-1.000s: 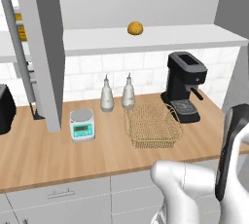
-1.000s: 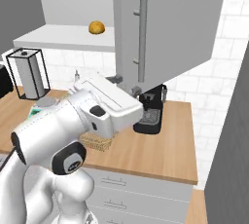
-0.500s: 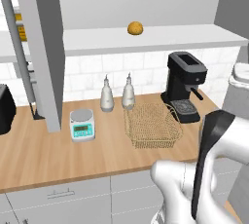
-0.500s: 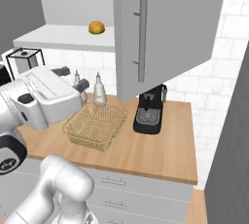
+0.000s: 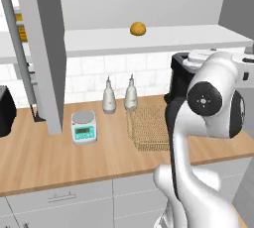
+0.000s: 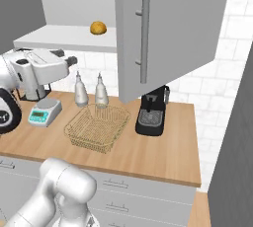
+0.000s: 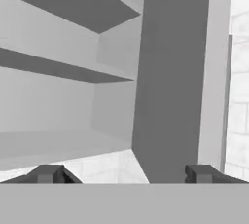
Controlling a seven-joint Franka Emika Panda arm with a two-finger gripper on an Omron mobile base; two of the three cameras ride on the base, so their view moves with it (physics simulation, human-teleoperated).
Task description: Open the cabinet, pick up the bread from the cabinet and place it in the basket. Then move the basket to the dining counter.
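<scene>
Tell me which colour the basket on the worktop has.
Tan, a wire mesh basket; the right base view shows it best.

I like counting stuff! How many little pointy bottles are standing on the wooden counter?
2. One bottle stands nearer the kitchen scale; the other bottle stands right beside it, both by the tiled wall just behind the basket. The arm might hide more.

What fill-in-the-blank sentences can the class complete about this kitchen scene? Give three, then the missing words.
1. The bread sits on the white ______ inside the cabinet.
2. The basket on the worktop holds ______.
3. The gripper has its jaws ______, gripping nothing.

Missing words: shelf; nothing; open
</scene>
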